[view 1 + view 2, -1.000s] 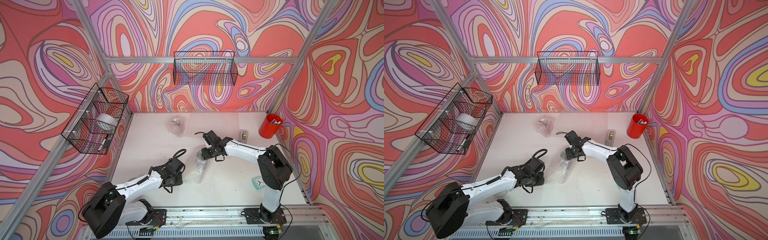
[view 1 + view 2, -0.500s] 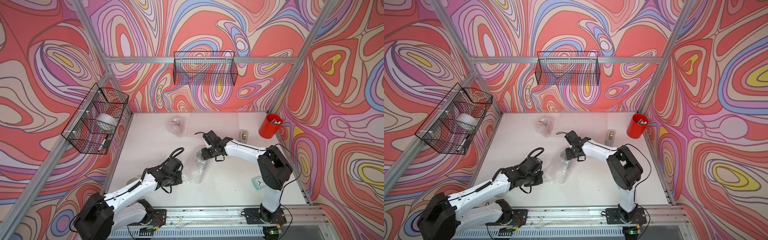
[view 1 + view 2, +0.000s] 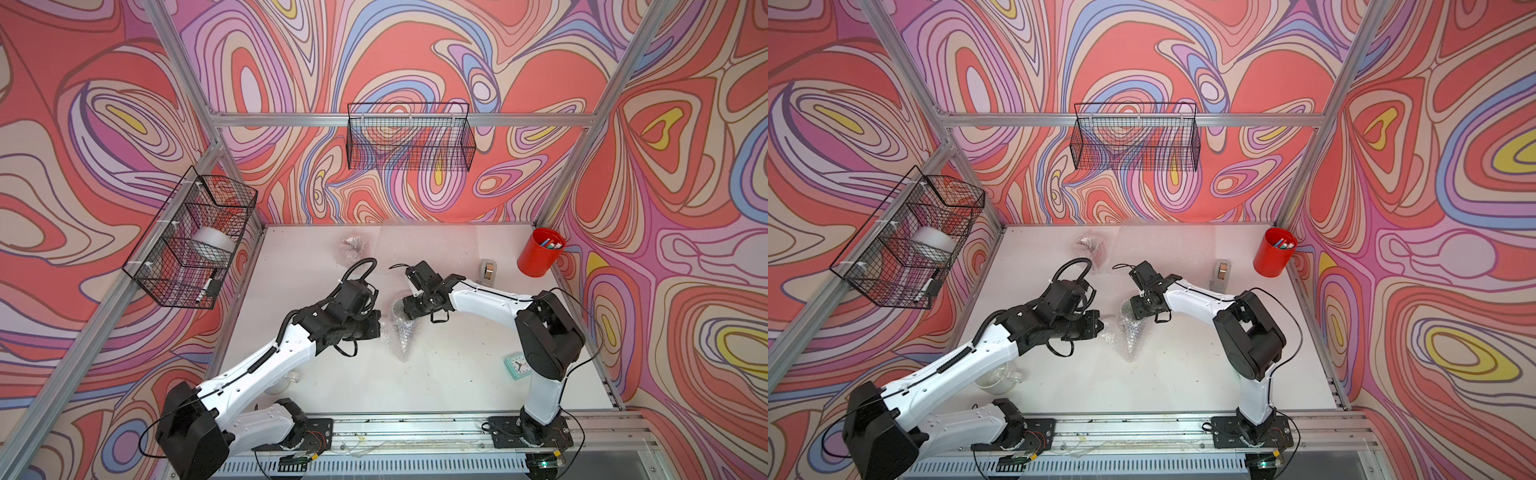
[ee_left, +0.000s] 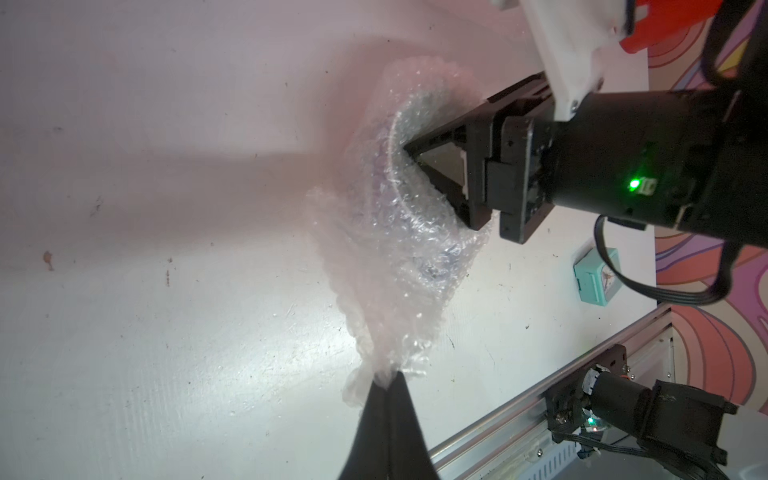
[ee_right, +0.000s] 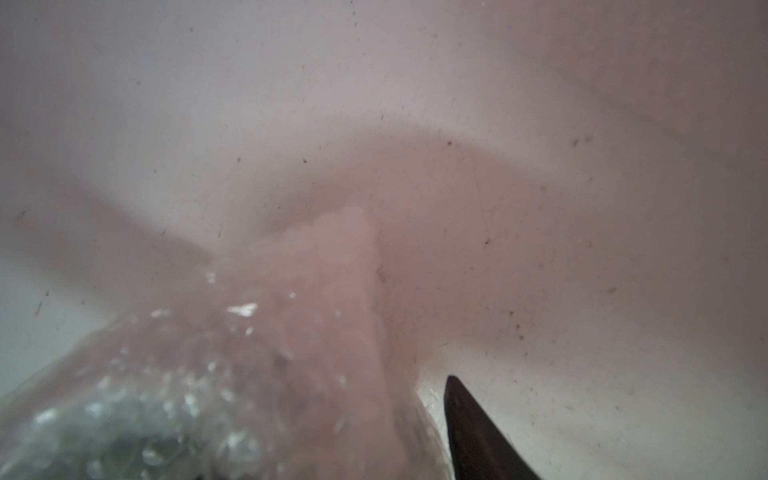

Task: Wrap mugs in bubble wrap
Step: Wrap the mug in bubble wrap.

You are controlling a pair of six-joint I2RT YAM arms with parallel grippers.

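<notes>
White tabletop (image 3: 457, 365) bears the part-wrapped mug (image 3: 400, 306), clasped by the right gripper (image 4: 432, 183) jaws, lying just beyond the left gripper (image 4: 386, 384) jaws, which are clenched on the bubble wrap (image 4: 395, 291) tail.

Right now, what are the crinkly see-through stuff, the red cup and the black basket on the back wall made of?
The bubble wrap: thin clear plastic film, shiny, dotted with air bubbles. The red cup: probably plastic, smooth and evenly coloured; could be painted metal. The black basket: thin metal wire, dark coated, open grid.
</notes>
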